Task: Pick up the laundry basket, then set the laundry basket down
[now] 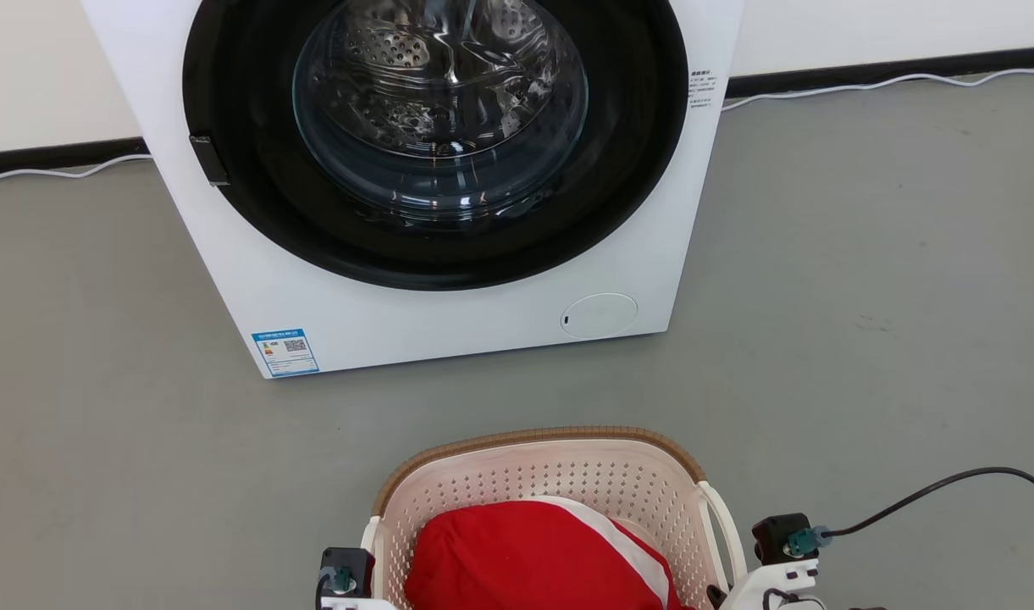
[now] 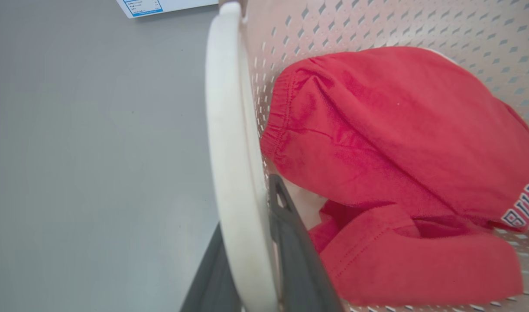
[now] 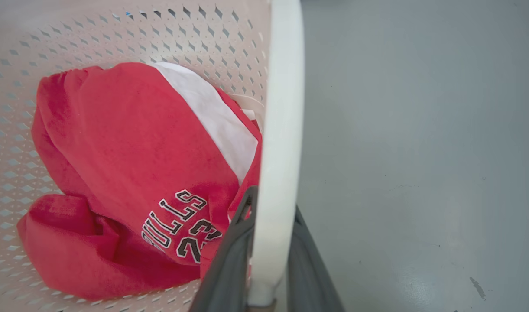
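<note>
1 laundry basket, with 1 red Bulls garment inside, is placed between both arms, on or just off the floor (can't be told), before 1 washing machine. Its 2 loop handles are clamped, 1 each: left handle betw. left gripper fingers, right handle betw. right gripper fingers.

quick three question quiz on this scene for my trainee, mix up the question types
1. True or false: the laundry basket is empty.
2. The left claw and right claw each close on: A the brown rim, B a white side handle, C the cable.
3. Fill in: the big white appliance facing the basket is a ___.

Key: 1 false, red clothes lie inside; 2 B; 3 washing machine.
</note>
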Controlling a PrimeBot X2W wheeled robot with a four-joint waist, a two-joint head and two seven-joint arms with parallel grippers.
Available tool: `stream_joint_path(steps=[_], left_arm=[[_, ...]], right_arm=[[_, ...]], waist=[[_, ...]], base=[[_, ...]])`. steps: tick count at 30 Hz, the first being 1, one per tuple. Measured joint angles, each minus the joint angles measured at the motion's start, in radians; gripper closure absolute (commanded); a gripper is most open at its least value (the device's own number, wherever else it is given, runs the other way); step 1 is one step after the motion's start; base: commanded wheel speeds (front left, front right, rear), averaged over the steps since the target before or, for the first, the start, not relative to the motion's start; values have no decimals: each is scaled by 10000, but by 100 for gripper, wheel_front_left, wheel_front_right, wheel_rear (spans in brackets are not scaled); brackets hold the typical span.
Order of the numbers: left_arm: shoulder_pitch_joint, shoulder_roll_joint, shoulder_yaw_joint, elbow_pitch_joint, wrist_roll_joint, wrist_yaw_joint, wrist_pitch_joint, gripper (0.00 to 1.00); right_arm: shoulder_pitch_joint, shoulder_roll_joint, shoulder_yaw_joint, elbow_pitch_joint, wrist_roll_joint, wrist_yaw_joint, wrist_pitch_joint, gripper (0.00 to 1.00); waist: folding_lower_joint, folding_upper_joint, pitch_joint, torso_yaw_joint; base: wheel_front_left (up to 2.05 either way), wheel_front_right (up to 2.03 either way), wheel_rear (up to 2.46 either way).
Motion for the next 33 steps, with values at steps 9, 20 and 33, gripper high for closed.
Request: stream_joint_path(steps=[9, 20, 33], left_arm=[[-2, 2, -270, 40, -244, 2, -50, 100], [-551, 10, -372, 138, -560, 138, -334, 100], [-3033, 196, 593, -52, -167, 472, -702, 100]], right_arm=[[-1, 0, 222, 21, 146, 0, -13, 100], [-413, -13, 316, -63, 341, 0, -639, 100], [-2690, -54, 12, -35, 349, 2, -1935, 100]], waist=[[0, 0, 54, 37], [0, 0, 652, 91], [0, 0, 2940, 348]], base=[[0, 0, 0], [0, 0, 0], [0, 0, 0]])
